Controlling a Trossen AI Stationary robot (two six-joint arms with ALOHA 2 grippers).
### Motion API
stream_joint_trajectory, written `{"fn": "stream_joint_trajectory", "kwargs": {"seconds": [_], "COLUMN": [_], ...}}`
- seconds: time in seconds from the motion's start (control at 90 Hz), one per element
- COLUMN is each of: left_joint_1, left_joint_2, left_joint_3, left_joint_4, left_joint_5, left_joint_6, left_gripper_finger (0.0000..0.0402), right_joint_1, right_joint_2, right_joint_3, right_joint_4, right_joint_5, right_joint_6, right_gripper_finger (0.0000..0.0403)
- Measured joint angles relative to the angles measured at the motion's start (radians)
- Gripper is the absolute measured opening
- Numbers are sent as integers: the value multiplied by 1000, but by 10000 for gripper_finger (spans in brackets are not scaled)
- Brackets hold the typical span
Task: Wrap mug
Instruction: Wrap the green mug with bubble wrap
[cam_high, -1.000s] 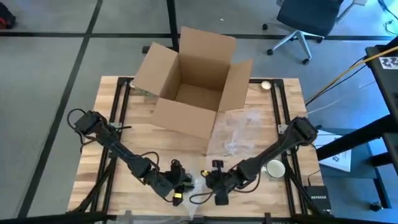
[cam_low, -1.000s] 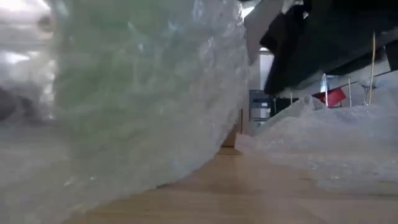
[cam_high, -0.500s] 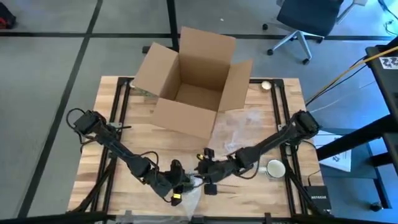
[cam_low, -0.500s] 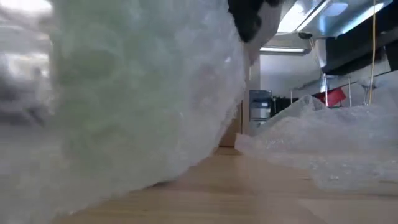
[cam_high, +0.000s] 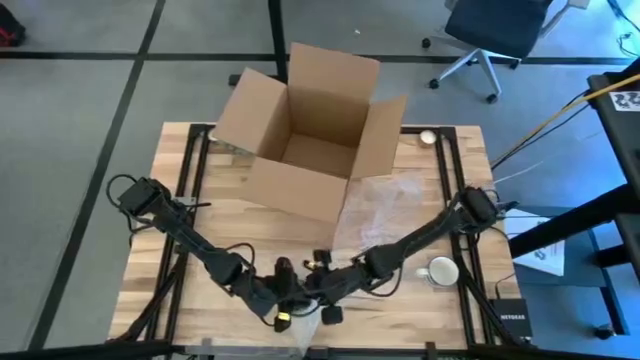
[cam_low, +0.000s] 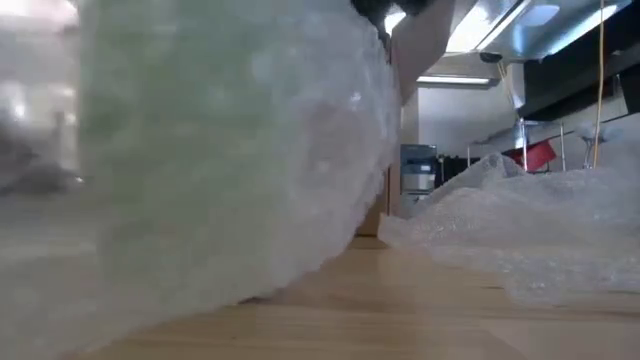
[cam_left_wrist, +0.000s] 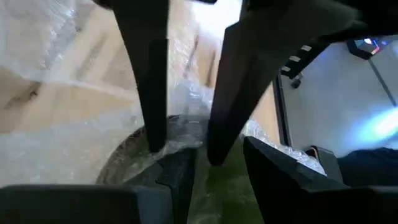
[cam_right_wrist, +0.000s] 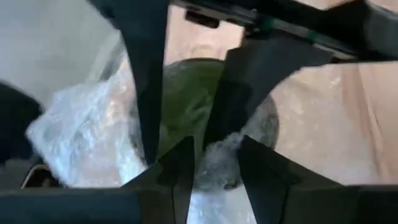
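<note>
A: Where's the mug (cam_right_wrist: 186, 93)?

B: Down at the near table (cam_high: 180, 290) edge, green, bundled in bubble wrap (cam_low: 230, 150), right between both grippers. The left gripper (cam_high: 283, 297) and right gripper (cam_high: 318, 290) almost touch over it.

A: Grip?

B: Each has its fingers closed on the wrap. If either pulls too hard, the wrap could slip loose or tear, and the mug could roll out.

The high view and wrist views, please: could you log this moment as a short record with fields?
mug: green mug, partly inside bubble wrap, near the table's front edge
left gripper: at the mug
right gripper: at the mug, facing the left one
box: open cardboard box at the back
spare sheet: bubble wrap sheet beside the box
other: white mug on the right
</note>
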Motion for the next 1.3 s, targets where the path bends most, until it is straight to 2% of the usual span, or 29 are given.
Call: {"fn": "stream_joint_trajectory", "kwargs": {"seconds": [0.144, 0.3, 0.478, 0.667, 0.878, 1.089, 1.2, 1.3], "left_joint_1": [-17, -42, -59, -27, -10, -9, -10, -10], "left_joint_2": [-68, -164, -222, -175, -74, -20, -18, -21], "left_joint_3": [-5, -1, -1, -1, 1, 4, 4, 4], "left_joint_4": [-67, -169, -281, -273, -226, -179, -177, -174], "left_joint_5": [8, -13, -149, -152, -75, -42, -40, -34], "left_joint_6": [-18, -36, -56, -56, -125, -148, -147, -134], "left_gripper_finger": [124, 124, 124, 124, 124, 125, 125, 125], "right_joint_1": [0, 0, 0, -13, -14, -13, -13, -13], "right_joint_2": [32, 40, 40, 75, 83, 84, 81, 84], "right_joint_3": [76, 87, 86, 88, 88, 89, 123, 195], "right_joint_4": [-134, -132, -120, -66, -75, -68, -115, -226], "right_joint_5": [-4, -10, -11, -30, -23, -27, -31, -36], "right_joint_6": [-26, -42, -42, -39, -34, -40, -47, -74], "right_gripper_finger": [110, 110, 110, 110, 110, 110, 110, 110]}}
